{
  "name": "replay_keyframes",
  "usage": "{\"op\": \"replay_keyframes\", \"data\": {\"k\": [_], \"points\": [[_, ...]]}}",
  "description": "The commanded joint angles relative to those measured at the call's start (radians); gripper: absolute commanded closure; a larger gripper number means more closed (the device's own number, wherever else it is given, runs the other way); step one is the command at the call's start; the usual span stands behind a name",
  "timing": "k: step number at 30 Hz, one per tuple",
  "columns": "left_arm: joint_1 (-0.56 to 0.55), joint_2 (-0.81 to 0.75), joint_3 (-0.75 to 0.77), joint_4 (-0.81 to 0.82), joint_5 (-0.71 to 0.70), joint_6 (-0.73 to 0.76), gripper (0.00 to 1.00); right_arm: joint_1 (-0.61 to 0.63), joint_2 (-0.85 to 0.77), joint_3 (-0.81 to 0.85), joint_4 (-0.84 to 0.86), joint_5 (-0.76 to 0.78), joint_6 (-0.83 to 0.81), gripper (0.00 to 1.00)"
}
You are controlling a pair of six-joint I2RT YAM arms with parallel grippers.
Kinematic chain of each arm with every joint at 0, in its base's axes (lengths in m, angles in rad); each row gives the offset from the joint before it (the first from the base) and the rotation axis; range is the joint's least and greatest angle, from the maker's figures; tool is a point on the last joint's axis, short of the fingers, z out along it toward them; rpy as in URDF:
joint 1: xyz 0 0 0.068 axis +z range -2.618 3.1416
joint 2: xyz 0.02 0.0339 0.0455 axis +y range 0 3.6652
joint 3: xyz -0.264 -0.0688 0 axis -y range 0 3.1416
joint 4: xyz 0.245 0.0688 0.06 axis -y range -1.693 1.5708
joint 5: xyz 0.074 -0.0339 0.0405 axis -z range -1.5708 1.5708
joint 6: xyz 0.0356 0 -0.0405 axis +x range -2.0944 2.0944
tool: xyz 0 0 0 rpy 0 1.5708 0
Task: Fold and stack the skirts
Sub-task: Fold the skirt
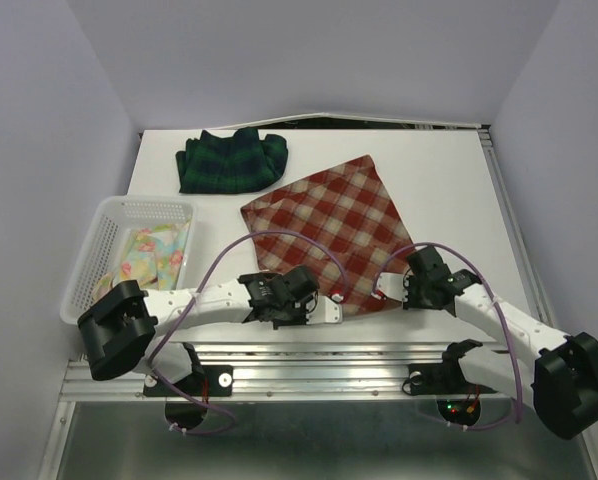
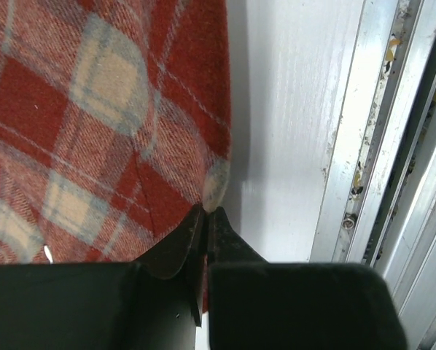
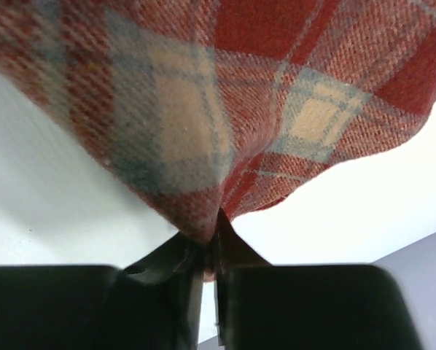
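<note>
The bench (image 1: pixel 449 180) spreads ahead of my pincers. The red-and-cream skirt (image 1: pixel 334 225) lies on it. The wrist views show my left pincer (image 2: pixel 205 216) and right pincer (image 3: pixel 214 227) each pinching a near corner. Only the overhead view shows the basket (image 1: pixel 109 215) left of them, holding the pastel skirt (image 1: pixel 154 255), and the green skirt (image 1: pixel 229 160) well beyond.

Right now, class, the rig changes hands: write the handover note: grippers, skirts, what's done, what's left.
Left gripper: shut on the near-left corner of the red plaid skirt.
Right gripper: shut on its near-right corner.
Green plaid skirt: folded at the far side of the table.
Floral skirt: in the white basket.
Done: nothing stacked.
Left: fold the red skirt, then the floral one, and stack all three.
</note>
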Motion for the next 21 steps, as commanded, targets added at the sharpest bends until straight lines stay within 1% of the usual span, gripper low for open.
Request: {"op": "replay_keyframes", "data": {"k": [1,2,3,4,6,7,9,10,11,12,13,14,15,16,17,21], "points": [[0.007,-0.066,-0.019,-0.07,0.009,0.042,1.0,-0.003,-0.023,0.033,-0.01,0.008,0.014,0.75],[0.008,-0.071,-0.019,-0.076,0.012,0.048,1.0,-0.003,-0.025,0.034,-0.008,0.008,0.014,0.65],[0.01,-0.08,-0.019,-0.08,0.013,0.053,1.0,-0.003,-0.026,0.037,-0.008,0.007,0.011,0.58],[0.014,-0.081,-0.019,-0.086,0.021,0.056,1.0,-0.003,-0.025,0.037,-0.005,0.008,0.01,0.54],[0.017,-0.088,-0.016,-0.093,0.031,0.056,1.0,-0.003,-0.019,0.036,0.0,0.019,0.007,0.53],[0.019,-0.086,-0.016,-0.097,0.038,0.056,0.98,-0.003,-0.016,0.037,0.003,0.025,0.007,0.5],[0.028,-0.089,-0.011,-0.096,0.038,0.051,0.93,-0.003,-0.011,0.039,0.0,0.031,0.005,0.5],[0.033,-0.091,-0.011,-0.097,0.044,0.051,0.86,-0.003,-0.016,0.04,-0.002,0.031,0.004,0.62],[0.039,-0.092,-0.011,-0.103,0.047,0.051,0.82,-0.003,-0.02,0.039,-0.004,0.03,0.001,0.7],[0.04,-0.092,-0.011,-0.108,0.048,0.054,0.77,-0.003,-0.022,0.039,-0.008,0.03,-0.005,0.86],[0.04,-0.095,-0.016,-0.114,0.048,0.054,0.72,-0.003,-0.022,0.042,-0.011,0.031,-0.005,0.93],[0.042,-0.098,-0.017,-0.119,0.045,0.059,0.71,-0.003,-0.02,0.046,-0.013,0.034,-0.007,0.99],[0.04,-0.1,-0.019,-0.123,0.045,0.06,0.76,-0.003,-0.017,0.054,-0.019,0.037,-0.01,0.99],[0.043,-0.103,-0.017,-0.128,0.045,0.06,0.84,-0.003,-0.017,0.065,-0.034,0.039,-0.002,0.99],[0.046,-0.109,-0.01,-0.142,0.044,0.063,1.0,-0.003,-0.02,0.082,-0.045,0.036,-0.001,0.99],[0.088,-0.166,0.044,-0.171,0.039,0.083,1.0,-0.003,-0.042,0.207,-0.125,0.034,0.024,0.99]]}}
